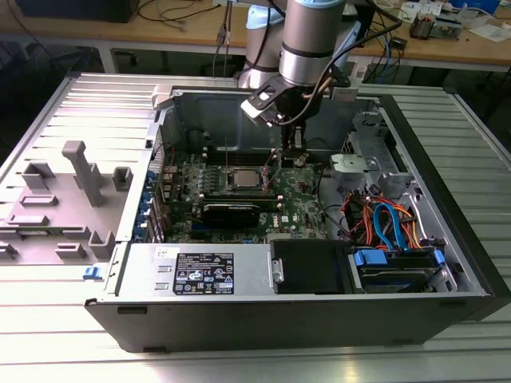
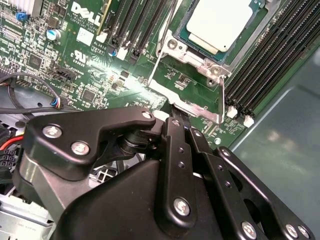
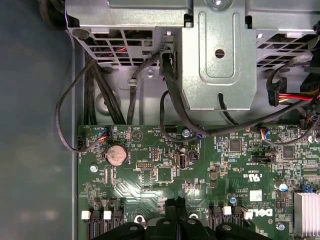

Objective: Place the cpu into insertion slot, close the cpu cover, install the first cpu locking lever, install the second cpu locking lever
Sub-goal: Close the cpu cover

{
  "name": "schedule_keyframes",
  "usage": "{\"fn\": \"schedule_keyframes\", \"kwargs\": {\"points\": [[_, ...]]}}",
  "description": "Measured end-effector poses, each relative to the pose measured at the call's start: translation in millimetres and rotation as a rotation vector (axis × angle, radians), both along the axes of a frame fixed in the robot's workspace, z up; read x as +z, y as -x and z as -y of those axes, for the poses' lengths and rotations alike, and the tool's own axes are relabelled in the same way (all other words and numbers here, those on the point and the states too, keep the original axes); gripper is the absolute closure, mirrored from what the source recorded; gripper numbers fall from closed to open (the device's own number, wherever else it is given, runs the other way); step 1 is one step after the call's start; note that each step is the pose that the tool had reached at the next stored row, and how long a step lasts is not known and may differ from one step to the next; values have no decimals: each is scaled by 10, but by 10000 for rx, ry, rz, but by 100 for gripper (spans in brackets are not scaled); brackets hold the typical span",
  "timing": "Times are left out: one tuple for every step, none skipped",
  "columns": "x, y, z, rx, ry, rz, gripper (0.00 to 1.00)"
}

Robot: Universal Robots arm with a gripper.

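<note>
An open desktop computer case (image 1: 263, 323) lies on its side on a ribbed metal table (image 1: 239, 359), so its green motherboard (image 2: 75, 60) faces up where my arm can reach down into it. The arm enters from the far side of the case. In the exterior view the gripper (image 1: 294, 159) hangs low over the board, just to that view's right of the insertion slot (image 1: 243, 187). The cpu (image 2: 220, 20), a pale metal square, already sits in that slot, between banks of long black memory slots (image 2: 270, 55). The cpu cover (image 2: 197, 59), a thin silver frame, stands raised on the socket's gripper side and leaves the chip uncovered. One thin wire locking lever stands upright at the socket's far-left end in the exterior view. I cannot tell whether the other is hooked under its catch. In the second wrist view the gripper (image 2: 179, 120) has its two black fingers (image 2: 172, 145) drawn together with nothing visible between them. The tips are close to a small silver tab at the socket's edge. I judge that a closed claw suits pushing on a lever better than grasping. The first wrist view looks past the gripper (image 3: 179, 207) to a coin battery (image 3: 116, 155) and a grey drive cage (image 3: 215, 55).
</note>
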State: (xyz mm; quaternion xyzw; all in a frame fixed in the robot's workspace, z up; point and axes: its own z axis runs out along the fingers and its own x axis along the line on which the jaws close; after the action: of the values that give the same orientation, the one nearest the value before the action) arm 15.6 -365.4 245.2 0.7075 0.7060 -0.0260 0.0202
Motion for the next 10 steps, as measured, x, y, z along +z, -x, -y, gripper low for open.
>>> {"fn": "schedule_keyframes", "kwargs": {"points": [[0, 5, 0, 0, 0, 0, 89], [0, 11, 0, 1, 0, 0, 89], [0, 15, 0, 0, 0, 0, 89], [0, 20, 0, 0, 0, 0, 89], [0, 24, 0, 0, 0, 0, 89], [0, 28, 0, -1, 0, 0, 89], [0, 34, 0, 0, 0, 0, 89], [0, 37, 0, 0, 0, 0, 89], [0, 40, 0, 0, 0, 0, 89], [0, 44, 0, 1, 0, 0, 89]]}}
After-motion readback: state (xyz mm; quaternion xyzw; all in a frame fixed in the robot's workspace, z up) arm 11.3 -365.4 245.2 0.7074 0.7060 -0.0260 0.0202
